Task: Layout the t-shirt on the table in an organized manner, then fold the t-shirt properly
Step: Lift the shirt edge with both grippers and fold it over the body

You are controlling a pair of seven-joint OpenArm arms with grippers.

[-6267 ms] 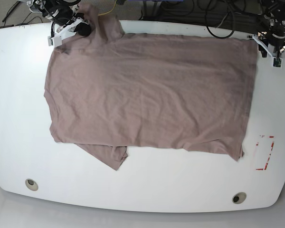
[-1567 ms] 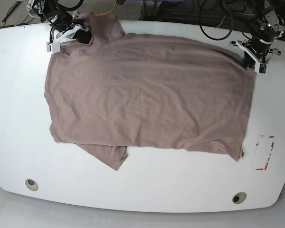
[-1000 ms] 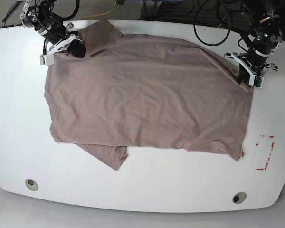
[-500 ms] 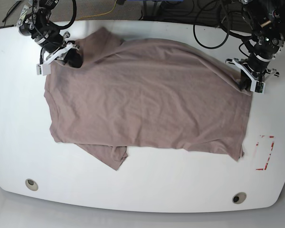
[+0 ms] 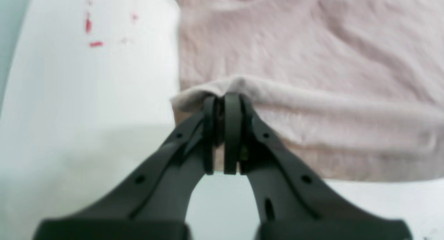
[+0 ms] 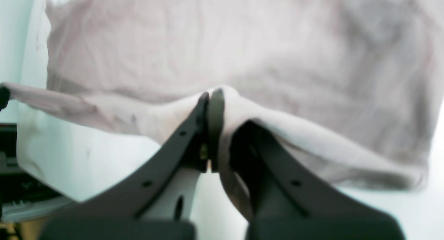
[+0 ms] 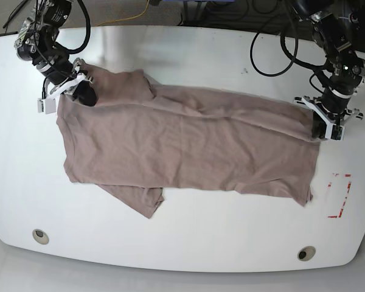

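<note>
The mauve-brown t-shirt (image 7: 188, 146) lies on the white table (image 7: 201, 243) with its far edge lifted and drawn in over its body. At the right of the base view, my left gripper (image 7: 318, 126) is shut on the shirt's far right corner. The left wrist view shows that gripper (image 5: 222, 97) pinching a raised fold of the t-shirt (image 5: 312, 59). At the left, my right gripper (image 7: 82, 94) is shut on the shoulder area near the sleeve. In the right wrist view its tips (image 6: 211, 94) clamp a tented ridge of the t-shirt (image 6: 242, 42). A lower sleeve sticks out at the front.
A red tape rectangle (image 7: 339, 194) marks the table right of the shirt's hem, also visible as red tape (image 5: 88, 25) in the left wrist view. Two grommet holes (image 7: 40, 236) (image 7: 305, 253) sit near the front edge. Cables (image 7: 274, 24) hang beyond the far edge.
Both grippers have moved toward the near side, dragging the shirt's far edge with them. A strip of bare table now shows along the far side.
</note>
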